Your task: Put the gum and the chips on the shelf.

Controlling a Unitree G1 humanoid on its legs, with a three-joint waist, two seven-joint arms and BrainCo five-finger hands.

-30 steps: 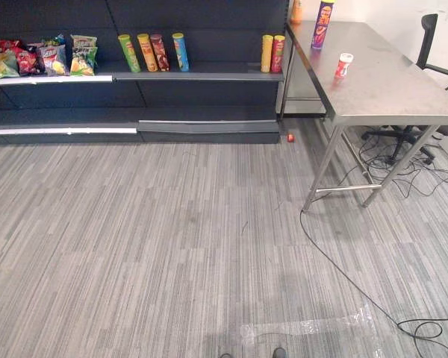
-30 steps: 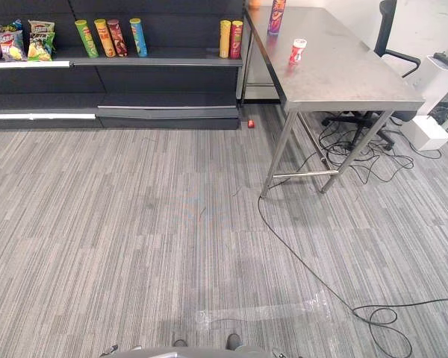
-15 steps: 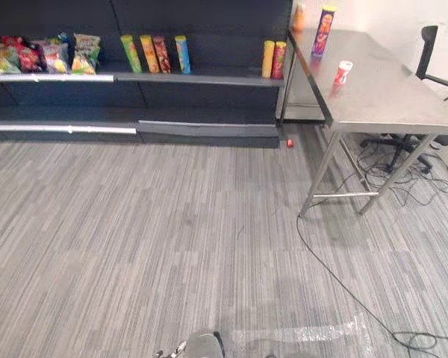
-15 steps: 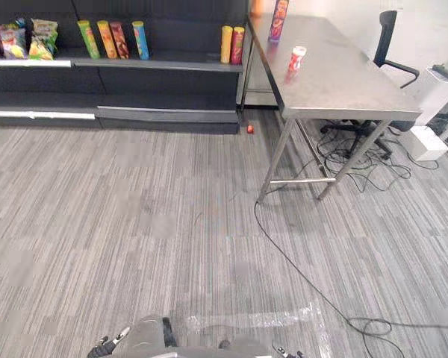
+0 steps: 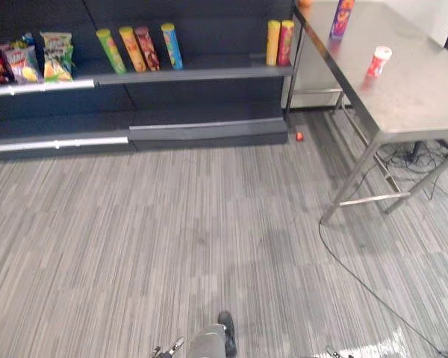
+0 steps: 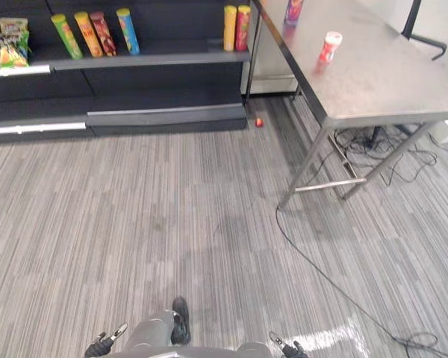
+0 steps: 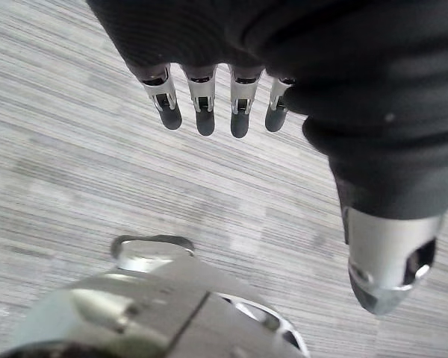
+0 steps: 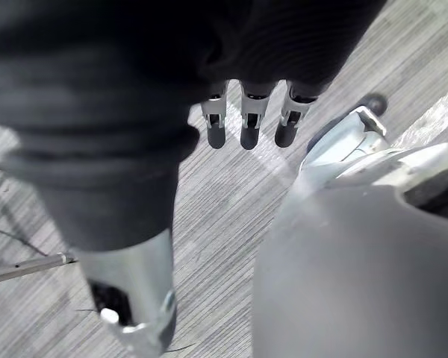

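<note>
Steel table bears gum, chips — well apart from left hand.

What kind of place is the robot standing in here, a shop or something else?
Probably a mock shop set up in an office or lab: a dark shelf holds upright chip cans and snack bags like a store, yet a steel table stands beside it on grey carpet.

Steel table at 2 o'clock, cables beneath. Small red object on the carpet at 1 o'clock. Snack bags at 10 o'clock.
</note>
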